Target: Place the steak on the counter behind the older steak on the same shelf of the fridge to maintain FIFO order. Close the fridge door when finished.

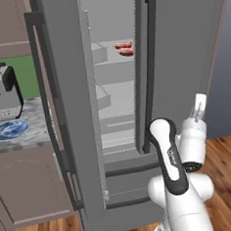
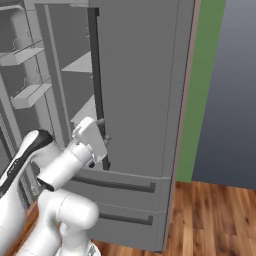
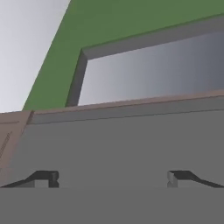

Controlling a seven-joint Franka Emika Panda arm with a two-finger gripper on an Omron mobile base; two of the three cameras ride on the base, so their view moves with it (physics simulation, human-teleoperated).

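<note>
The grey fridge (image 1: 186,58) stands with its left door (image 1: 73,116) swung open and its right door shut. On an upper shelf (image 1: 110,60) inside lie two raw steaks close together, one (image 1: 122,45) behind the other (image 1: 126,52). At this size I cannot tell the paler from the redder. My gripper (image 1: 200,101) is outside the fridge, raised in front of the shut right door (image 2: 140,90), near its dark handle (image 2: 97,90). In the hand view the gripper (image 3: 113,179) is open, its fingertips (image 3: 43,179) wide apart with nothing between them.
The marbled counter (image 1: 34,114) to the left of the fridge carries a coffee machine (image 1: 2,92) and a blue plate (image 1: 10,129). Door-bin racks (image 2: 22,55) line the open door. Wooden floor (image 2: 215,215) and a green wall (image 2: 197,100) lie to the right.
</note>
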